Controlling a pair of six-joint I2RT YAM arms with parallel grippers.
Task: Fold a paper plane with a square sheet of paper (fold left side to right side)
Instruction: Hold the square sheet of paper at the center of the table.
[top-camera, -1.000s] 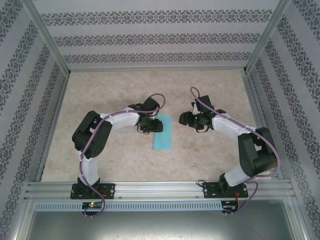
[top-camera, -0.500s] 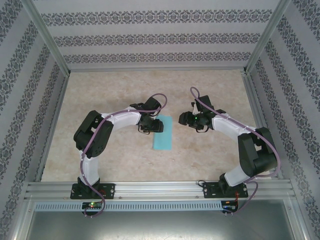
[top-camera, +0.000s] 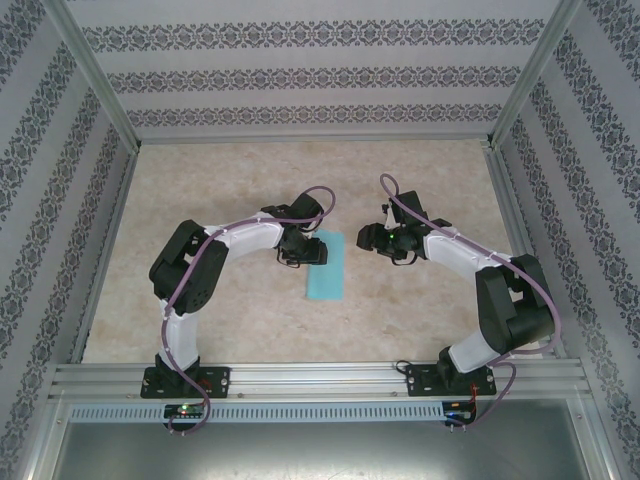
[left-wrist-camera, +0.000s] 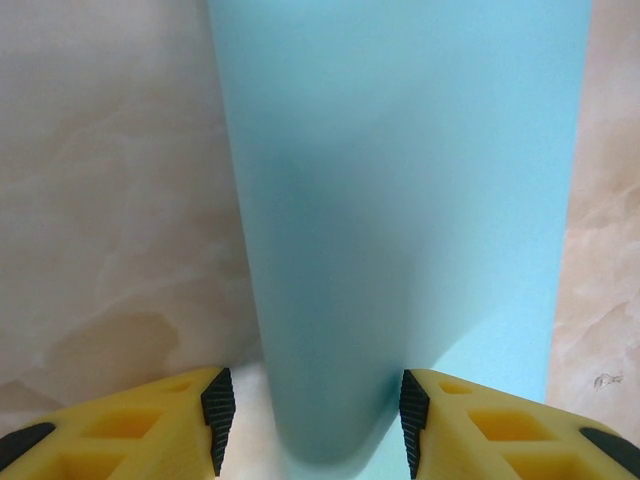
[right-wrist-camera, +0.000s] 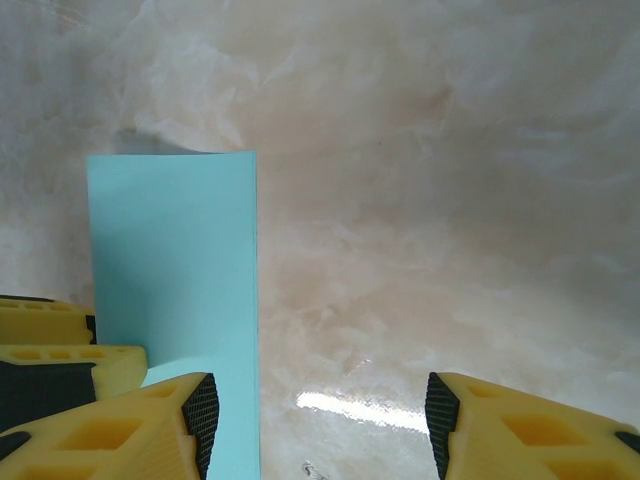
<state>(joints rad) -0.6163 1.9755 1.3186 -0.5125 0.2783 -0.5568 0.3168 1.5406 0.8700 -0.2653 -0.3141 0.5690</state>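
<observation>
Barely anything shifts in the last second — the square sheet of paper (top-camera: 326, 266) stays a narrow doubled strip at frame centre, so we judge the fold laid, not creased. The left gripper (left-wrist-camera: 310, 420), half open, straddles its rounded end without pinching it; the right gripper (right-wrist-camera: 312, 410), open and empty, hangs just to its right.

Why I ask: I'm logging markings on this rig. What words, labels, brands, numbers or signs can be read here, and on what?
No text can be read anywhere.
The sheet of paper: plain turquoise, no print.
The walls: bands of ornament, not lettering.
The arm base plates: any marking is too small to read.
</observation>
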